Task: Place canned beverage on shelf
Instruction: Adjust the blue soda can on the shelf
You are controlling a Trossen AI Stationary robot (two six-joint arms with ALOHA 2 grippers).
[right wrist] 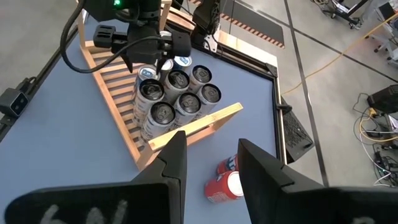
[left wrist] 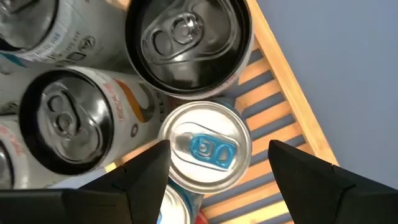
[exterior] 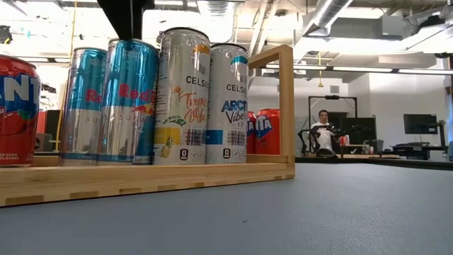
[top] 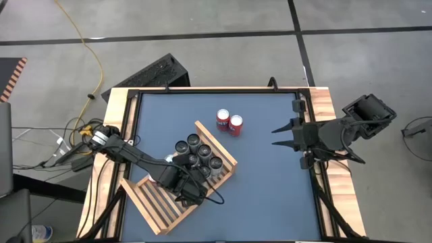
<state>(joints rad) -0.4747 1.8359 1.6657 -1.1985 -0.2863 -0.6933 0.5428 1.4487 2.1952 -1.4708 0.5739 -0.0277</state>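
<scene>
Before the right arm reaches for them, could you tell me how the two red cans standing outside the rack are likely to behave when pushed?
The two red cans stand upright and touching on the smooth blue table, so a low push would probably slide both together. A high push might tip one, and a round can would then likely roll. The tops look unopened, so they are probably full and fairly heavy.

A large slatted light-wood shelf (top: 177,185) lies askew on the blue-grey tabletop (top: 270,182), left of centre. A cluster of tall slim drink cans (top: 200,154) stands upright in its right-hand end. Two short red soda cans (top: 229,123) stand touching each other on the tabletop, just behind the shelf.
</scene>
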